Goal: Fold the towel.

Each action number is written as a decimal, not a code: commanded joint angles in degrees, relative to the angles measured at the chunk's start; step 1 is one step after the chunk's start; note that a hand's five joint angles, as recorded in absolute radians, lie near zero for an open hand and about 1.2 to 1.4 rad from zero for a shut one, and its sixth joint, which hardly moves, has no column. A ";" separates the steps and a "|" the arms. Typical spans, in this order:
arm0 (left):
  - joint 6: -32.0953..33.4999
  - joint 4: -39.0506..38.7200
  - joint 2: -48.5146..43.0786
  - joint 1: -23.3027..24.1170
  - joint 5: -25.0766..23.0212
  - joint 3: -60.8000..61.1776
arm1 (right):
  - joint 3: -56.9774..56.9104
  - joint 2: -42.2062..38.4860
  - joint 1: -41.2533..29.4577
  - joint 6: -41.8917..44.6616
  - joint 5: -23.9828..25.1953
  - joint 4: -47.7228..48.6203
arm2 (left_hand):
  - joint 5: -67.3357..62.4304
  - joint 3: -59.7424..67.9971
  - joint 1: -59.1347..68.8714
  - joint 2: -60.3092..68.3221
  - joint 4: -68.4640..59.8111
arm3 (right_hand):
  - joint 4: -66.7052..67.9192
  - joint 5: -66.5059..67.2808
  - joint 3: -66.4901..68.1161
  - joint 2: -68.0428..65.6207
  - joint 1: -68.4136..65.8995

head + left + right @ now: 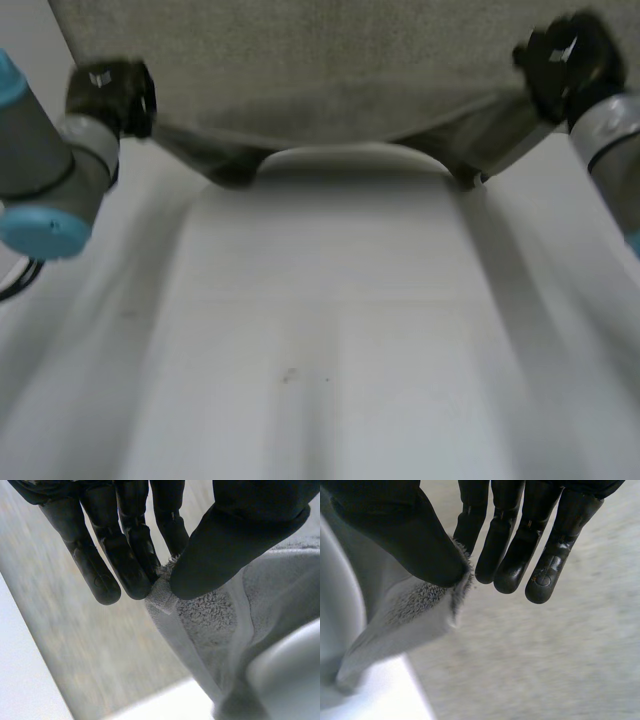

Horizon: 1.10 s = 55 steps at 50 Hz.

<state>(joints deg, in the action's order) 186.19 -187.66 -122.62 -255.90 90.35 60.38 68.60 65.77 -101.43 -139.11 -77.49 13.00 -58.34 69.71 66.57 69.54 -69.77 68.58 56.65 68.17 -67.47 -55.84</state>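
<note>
- Fingers [132, 565] of the left hand [225, 550] are straight and close together. The thumb presses a corner of the towel [210, 620] against their tips, so the hand is clamped on the cloth in a pinch.
- The right hand [395, 530] holds the same way: straight fingers [545, 565], with the thumb pinning another towel corner against the nearest of them.
- The head view shows the left arm [45, 170] and the right arm [612, 140] set wide apart. The towel is raised between the two hands and stretched as a broad beige sheet.
- That view also shows the towel's lower edge sagging in a shallow arc. Darker folds hang under each hand; whether they touch the surface [330, 330] cannot be told.
- The wrist views show what the head view does not: the looped pile, the flat hem band at each pinched corner, and exactly where each thumb bears on the cloth.
- A blurred grey-beige ground lies beyond the fingertips in both wrist views, with a strip of white surface beside it. It is not clear what that ground is.
- Under the towel's lower edge the white surface runs open toward the camera, between the two arms.
</note>
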 commanded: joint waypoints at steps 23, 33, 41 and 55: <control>16.57 32.09 37.54 -9.08 -5.18 47.90 | 28.43 25.02 14.86 25.12 7.44 -51.06 | -11.66 10.29 13.43 10.46 -10.23 | 11.42 13.35 11.83 -12.53 -24.16; 16.57 24.89 28.52 -10.94 -6.42 42.38 | 23.52 11.95 14.42 21.26 6.39 -42.27 | -11.66 10.29 13.43 10.46 -10.23 | 11.42 13.35 11.83 -12.53 -24.16; 16.31 21.64 15.07 -7.95 -6.07 30.70 | 14.56 3.94 8.36 14.58 1.29 -37.01 | -11.66 10.29 13.43 10.46 -10.23 | 11.42 13.35 11.83 -12.53 -24.16; 13.67 19.00 -3.14 -4.25 -4.14 7.24 | 5.85 -5.12 3.52 8.59 -3.10 -21.80 | -11.66 10.29 13.43 10.46 -10.23 | 11.42 13.35 11.83 -12.53 -24.16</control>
<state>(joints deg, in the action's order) 201.15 -168.76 -119.58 -260.99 85.05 77.05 78.30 64.02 -95.26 -129.43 -78.33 -15.16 -58.49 69.76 66.57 69.54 -69.77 68.58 56.67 68.17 -67.47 -55.84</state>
